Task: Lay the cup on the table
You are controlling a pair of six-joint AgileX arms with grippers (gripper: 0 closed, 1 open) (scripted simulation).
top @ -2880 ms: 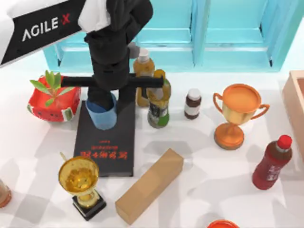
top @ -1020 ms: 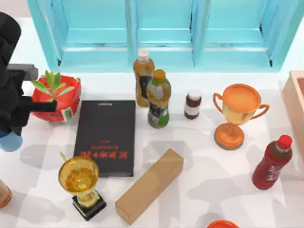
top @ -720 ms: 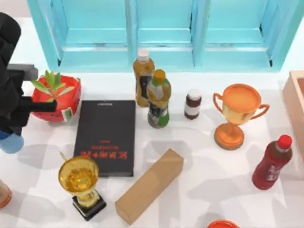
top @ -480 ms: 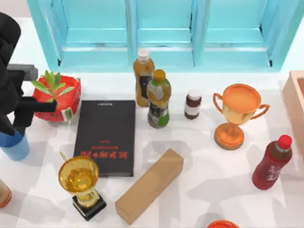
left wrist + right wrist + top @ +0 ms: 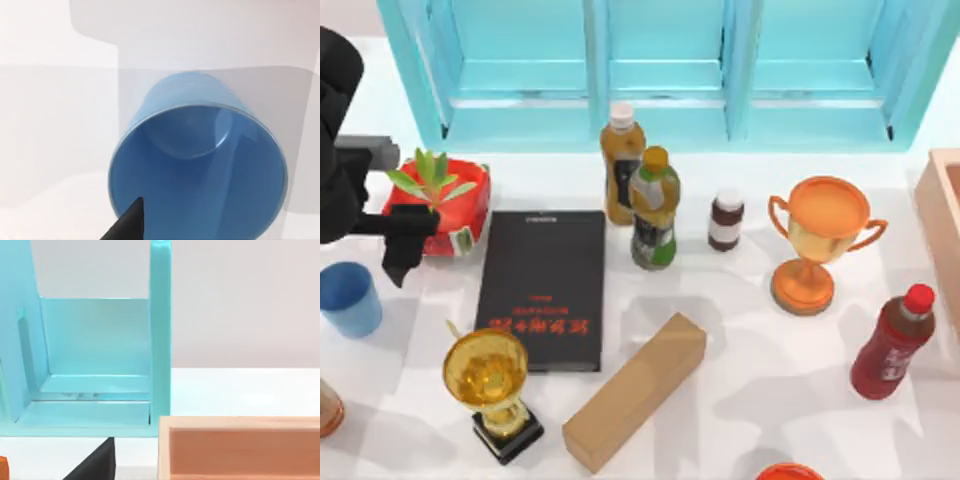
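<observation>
As seen from above, cup (image 5: 349, 298) upright, mouth up, on table (image 5: 740, 320)

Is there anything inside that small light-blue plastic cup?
The small light-blue plastic cup looks empty: its bare blue floor shows. A dark fingertip of the left gripper covers a bit of the rim.

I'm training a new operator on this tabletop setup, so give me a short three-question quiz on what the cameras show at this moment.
1. True or false: the cup stands upright on the table, mouth up.
2. Multiple choice: the cup is A) on the black book, B) on bare tabletop at the top view's left edge, C) beside the orange trophy.
3. Short answer: is the left gripper holding the cup?

Key:
1. True; the left wrist view looks down into its open mouth.
2. B.
3. No; the gripper hangs just beside and above the cup, with nothing between its fingers.
</observation>
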